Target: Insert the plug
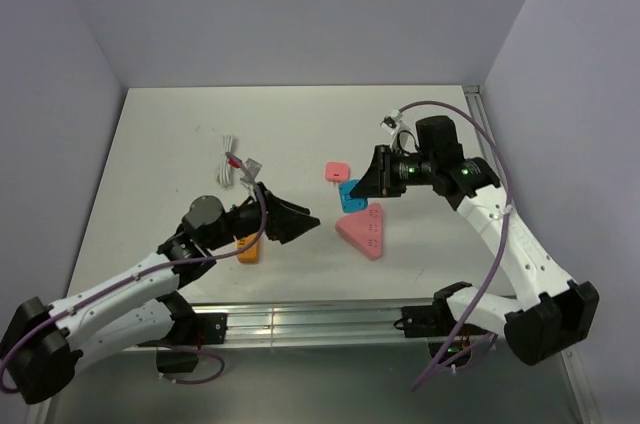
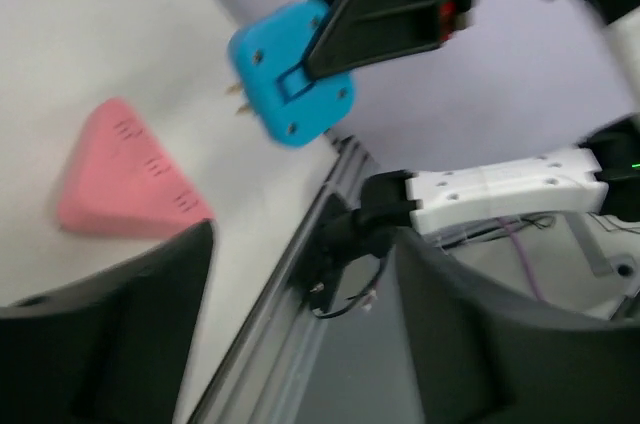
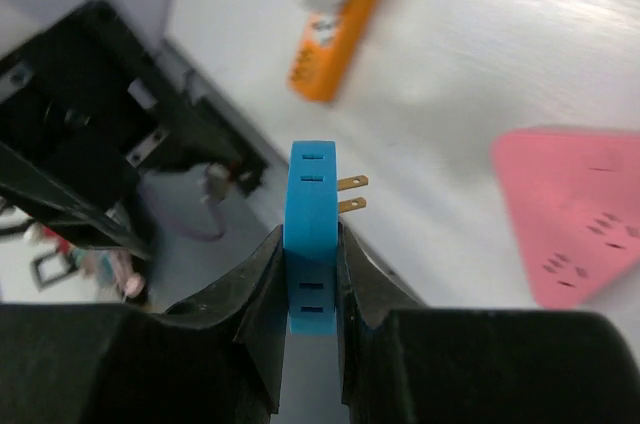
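Note:
My right gripper (image 1: pixel 372 184) is shut on the bright-blue plug (image 1: pixel 352 195) and holds it above the table, just behind the pink triangular socket block (image 1: pixel 363 230). In the right wrist view the plug (image 3: pixel 312 234) stands edge-on between the fingers (image 3: pixel 258 294), its two metal prongs pointing right toward the block (image 3: pixel 575 216). In the left wrist view the plug (image 2: pixel 290 74) hangs above the block (image 2: pixel 125 179), prongs pointing left. My left gripper (image 1: pixel 303 220) is open and empty, left of the block.
An orange power strip (image 1: pixel 247 250) lies under my left arm and also shows in the right wrist view (image 3: pixel 335 34). A pink square plug (image 1: pixel 337 171) lies behind the blue one. A white cable (image 1: pixel 232 164) lies further left. A metal rail (image 1: pixel 300 322) runs along the near edge.

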`<state>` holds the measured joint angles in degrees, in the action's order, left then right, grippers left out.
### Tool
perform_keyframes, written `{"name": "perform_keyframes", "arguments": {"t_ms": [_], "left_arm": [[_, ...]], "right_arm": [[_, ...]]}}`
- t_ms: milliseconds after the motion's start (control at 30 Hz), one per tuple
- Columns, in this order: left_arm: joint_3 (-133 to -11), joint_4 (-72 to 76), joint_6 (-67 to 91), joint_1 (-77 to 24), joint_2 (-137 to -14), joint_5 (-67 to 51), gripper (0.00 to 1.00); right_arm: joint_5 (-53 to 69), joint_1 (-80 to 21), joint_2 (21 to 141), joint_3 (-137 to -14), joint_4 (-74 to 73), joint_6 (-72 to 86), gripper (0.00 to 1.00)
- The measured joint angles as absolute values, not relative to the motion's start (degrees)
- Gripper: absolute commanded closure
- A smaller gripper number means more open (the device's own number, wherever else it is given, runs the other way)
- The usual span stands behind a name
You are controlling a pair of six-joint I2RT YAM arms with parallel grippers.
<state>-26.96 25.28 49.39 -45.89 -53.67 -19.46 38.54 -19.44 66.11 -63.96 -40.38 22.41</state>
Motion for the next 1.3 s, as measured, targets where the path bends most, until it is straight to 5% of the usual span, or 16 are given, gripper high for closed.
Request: {"name": "perform_keyframes", "arguments": {"t_ms": [133, 733, 867, 1033, 1300], "left_arm": [[-27.1, 27.4, 46.9, -45.9, -47.1, -24.0, 0.0], [-28.8, 40.9, 45.6, -46.0, -49.1, -35.7, 0.02], [-29.5, 46.3, 47.5, -46.2, -52.0, -38.6, 0.12], [-29.9, 48.6, 48.7, -46.9, -53.7, -40.8, 0.37], [-30.8, 46.6, 49.5, -47.2, -53.7, -42.5, 1.0]], "right_arm": [[50.5, -20.1, 61.4, -61.5, -36.8, 22.7, 1.0], [65.7, -31.1, 54.8, -59.8, -18.0, 37.5, 1.0], [65.7, -31.7, 55.1, -58.7, -16.4, 39.2, 1.0], [65.7, -32.2, 56.3, -58.7, -15.1, 39.8, 1.0], [67.3, -32.3, 58.3, -59.1, -15.6, 37.9, 1.0]]}}
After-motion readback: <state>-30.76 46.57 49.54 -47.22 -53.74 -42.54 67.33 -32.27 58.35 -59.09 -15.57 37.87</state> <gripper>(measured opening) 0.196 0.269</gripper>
